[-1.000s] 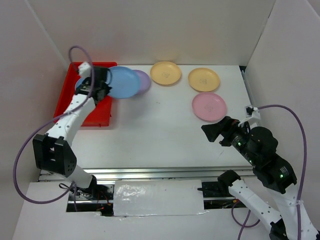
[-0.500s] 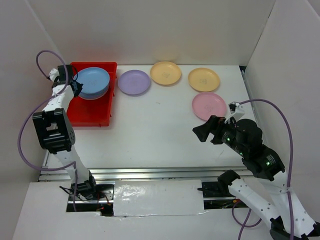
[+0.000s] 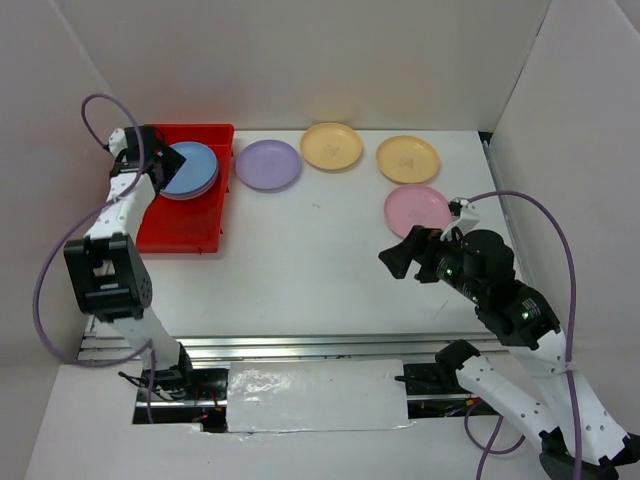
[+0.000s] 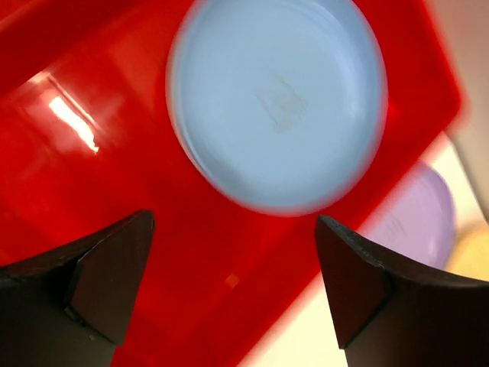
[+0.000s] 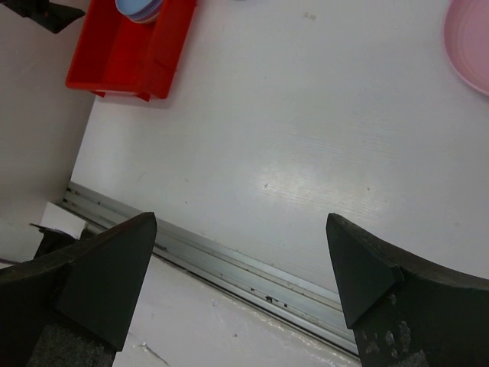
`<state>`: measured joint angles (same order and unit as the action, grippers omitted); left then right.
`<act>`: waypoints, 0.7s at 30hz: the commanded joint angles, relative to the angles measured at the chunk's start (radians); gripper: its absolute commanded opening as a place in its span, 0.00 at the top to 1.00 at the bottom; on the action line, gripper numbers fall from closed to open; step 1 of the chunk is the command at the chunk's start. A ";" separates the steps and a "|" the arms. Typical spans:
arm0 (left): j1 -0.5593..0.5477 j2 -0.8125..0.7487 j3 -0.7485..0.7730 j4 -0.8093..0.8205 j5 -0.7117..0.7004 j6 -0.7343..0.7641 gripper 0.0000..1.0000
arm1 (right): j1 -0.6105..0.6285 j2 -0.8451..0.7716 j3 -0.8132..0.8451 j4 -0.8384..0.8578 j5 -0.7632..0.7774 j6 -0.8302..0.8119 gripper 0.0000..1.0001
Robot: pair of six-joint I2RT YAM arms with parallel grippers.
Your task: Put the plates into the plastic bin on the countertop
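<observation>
The red plastic bin (image 3: 180,228) stands at the far left of the white countertop (image 3: 300,260). A blue plate (image 3: 192,166) lies in its back half on top of other plates. My left gripper (image 3: 170,168) hangs open just left of that plate; in the left wrist view the blue plate (image 4: 279,99) lies flat in the bin beyond my empty left gripper (image 4: 233,283). A purple plate (image 3: 267,164), two yellow plates (image 3: 332,146) (image 3: 408,159) and a pink plate (image 3: 418,211) lie on the countertop. My right gripper (image 3: 398,250) is open and empty, left of and below the pink plate.
White walls close in the left, back and right. A metal rail (image 5: 229,264) runs along the near edge of the countertop. The right wrist view shows the bin (image 5: 122,61) far off at upper left and the pink plate's edge (image 5: 470,38) at upper right.
My left gripper carried the blue plate from the bin's right edge over the bin, then opened; the plate now lies in the bin. The right arm moved slightly left.
</observation>
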<state>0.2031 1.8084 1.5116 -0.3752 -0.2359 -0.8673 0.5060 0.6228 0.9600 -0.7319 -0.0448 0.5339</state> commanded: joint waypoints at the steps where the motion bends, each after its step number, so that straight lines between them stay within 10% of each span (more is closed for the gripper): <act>1: -0.191 -0.300 -0.053 0.019 -0.141 0.019 0.01 | 0.002 0.031 -0.021 0.106 -0.020 0.012 0.00; 9: -0.759 -0.379 -0.264 -0.040 -0.173 0.027 0.01 | -0.105 0.222 -0.089 0.218 0.128 0.152 0.00; 21: -1.280 -0.405 -0.350 -0.250 -0.325 -0.120 0.01 | -0.543 0.803 0.022 0.304 0.364 0.373 0.00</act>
<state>-1.0096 1.4090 1.1141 -0.5354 -0.4690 -0.9455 0.0021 1.3231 0.9024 -0.4801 0.1917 0.8299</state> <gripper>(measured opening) 0.993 0.998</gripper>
